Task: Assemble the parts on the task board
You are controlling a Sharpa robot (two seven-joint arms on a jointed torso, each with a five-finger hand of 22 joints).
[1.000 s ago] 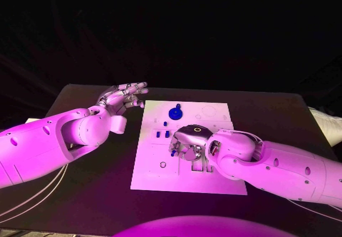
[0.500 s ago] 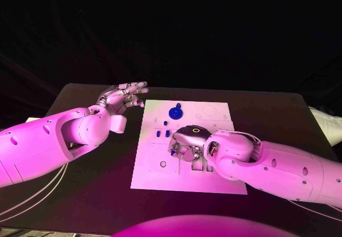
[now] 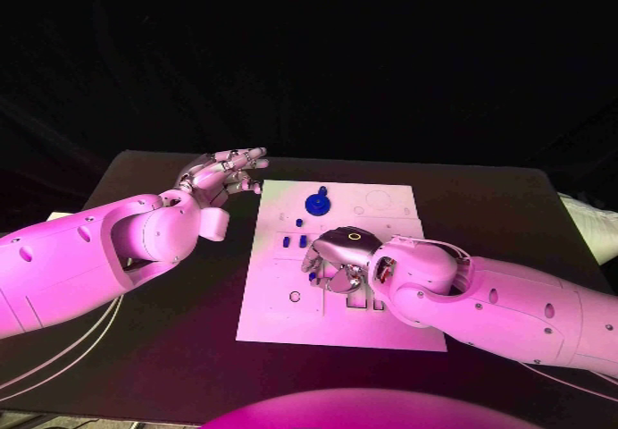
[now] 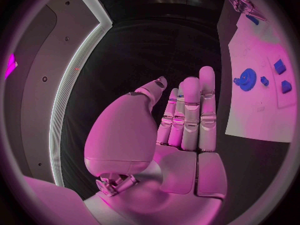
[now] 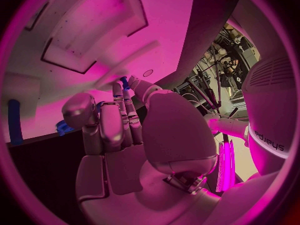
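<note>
While the left hand [image 3: 221,172] hovers with fingers apart and empty beside the board [image 3: 283,317], the right hand [image 3: 338,261] curls over it; whether it holds anything, I cannot tell.

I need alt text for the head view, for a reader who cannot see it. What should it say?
The right hand is over the middle of the white task board, fingers curled. The left hand is raised beside the board's far left corner, holding nothing. A round blue part and smaller blue parts are on the board.
</note>
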